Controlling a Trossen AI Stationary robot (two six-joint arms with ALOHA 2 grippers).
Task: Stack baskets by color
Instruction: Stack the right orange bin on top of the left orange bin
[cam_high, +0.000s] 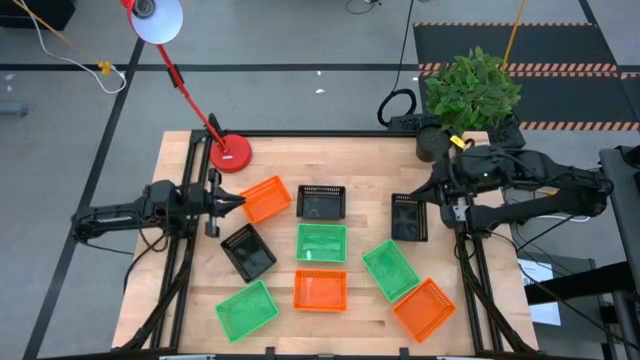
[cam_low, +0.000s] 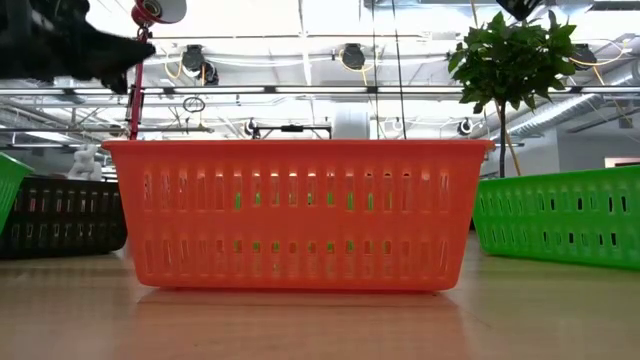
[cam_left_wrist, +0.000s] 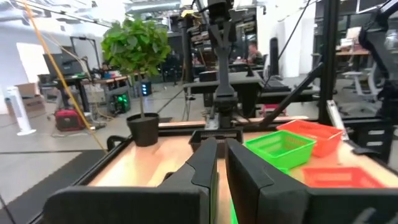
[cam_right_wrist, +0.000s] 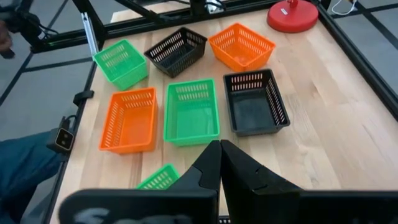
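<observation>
Several small slotted baskets lie singly on the wooden table, bottoms down, none inside another. Orange ones sit at far left (cam_high: 265, 198), near middle (cam_high: 320, 290) and near right (cam_high: 424, 308). Green ones sit at centre (cam_high: 321, 242), right of centre (cam_high: 390, 268) and near left (cam_high: 247, 308). Black ones sit at far centre (cam_high: 321, 201), right (cam_high: 409, 217) and left (cam_high: 248, 250). My left gripper (cam_high: 236, 203) hovers level beside the far-left orange basket, its fingers (cam_left_wrist: 208, 165) almost together, holding nothing. My right gripper (cam_right_wrist: 219, 163) is shut and empty, raised above the right black basket and tipped down.
A red lamp base (cam_high: 231, 153) stands at the table's far left. A potted plant (cam_high: 470, 95) stands at the far right corner. Black frame rails run along both side edges. Blue cloth of a person (cam_right_wrist: 18, 177) shows beyond the table's near edge.
</observation>
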